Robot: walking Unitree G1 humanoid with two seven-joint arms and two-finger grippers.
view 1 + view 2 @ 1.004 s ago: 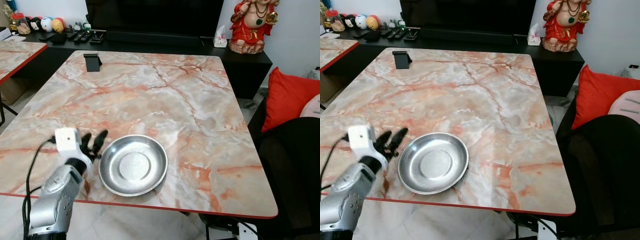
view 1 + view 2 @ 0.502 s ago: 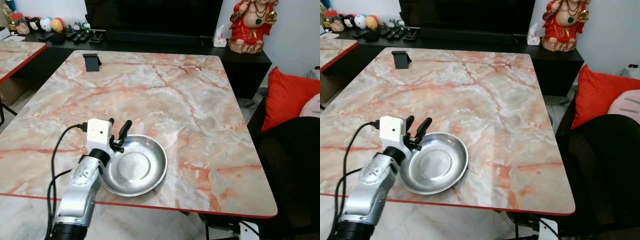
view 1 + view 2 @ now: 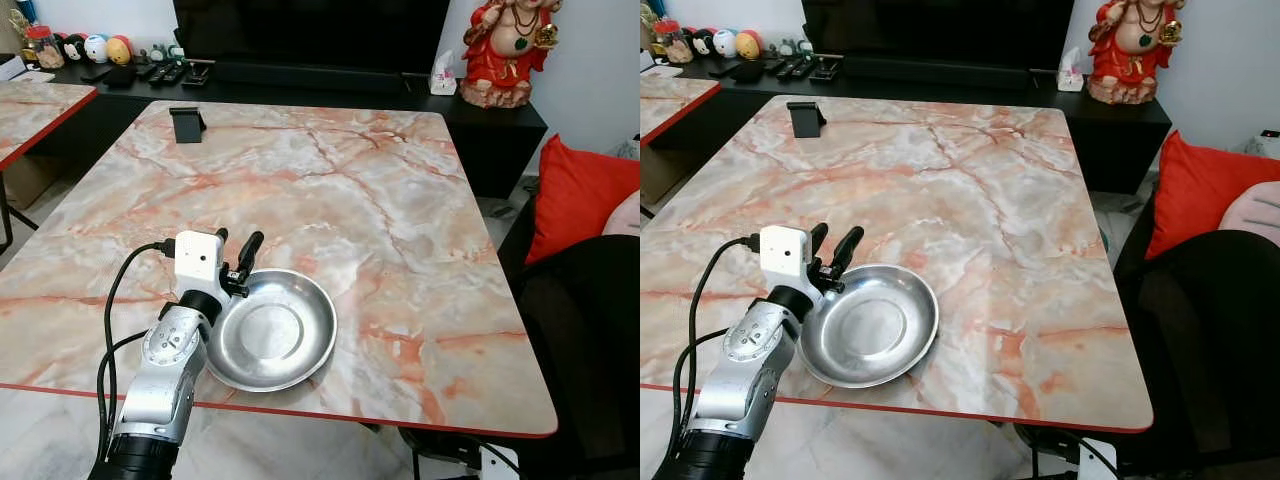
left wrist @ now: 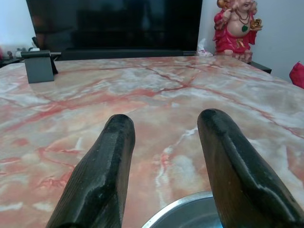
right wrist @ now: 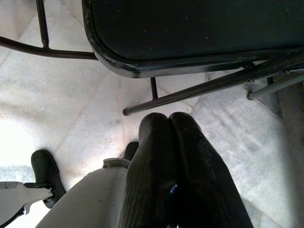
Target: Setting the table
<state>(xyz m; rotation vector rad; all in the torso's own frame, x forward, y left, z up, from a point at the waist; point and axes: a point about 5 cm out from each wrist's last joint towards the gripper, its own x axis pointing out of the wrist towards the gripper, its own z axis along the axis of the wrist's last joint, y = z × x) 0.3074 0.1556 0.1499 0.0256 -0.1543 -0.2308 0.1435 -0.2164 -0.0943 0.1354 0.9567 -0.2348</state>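
A shiny steel plate [image 3: 268,328] lies on the marble table [image 3: 330,190] near its front edge, left of centre. My left gripper [image 3: 236,246] stands open just above the plate's far-left rim, its two black fingers [image 4: 103,166] apart with nothing between them; the plate's rim [image 4: 190,213] curves below them in the left wrist view. My right gripper [image 5: 171,142] hangs idle by my side, fingers pressed shut over the tiled floor and a chair's base.
A small black stand [image 3: 186,122] sits at the table's far left corner. A black chair with a red cushion [image 3: 570,195] stands at the right. A dark TV bench with a red statue [image 3: 505,50] and remotes runs behind. Another marble table [image 3: 30,105] is at left.
My left arm swung from left of the plate up to its far-left rim over the last second, then barely shifted. The plate has not moved.
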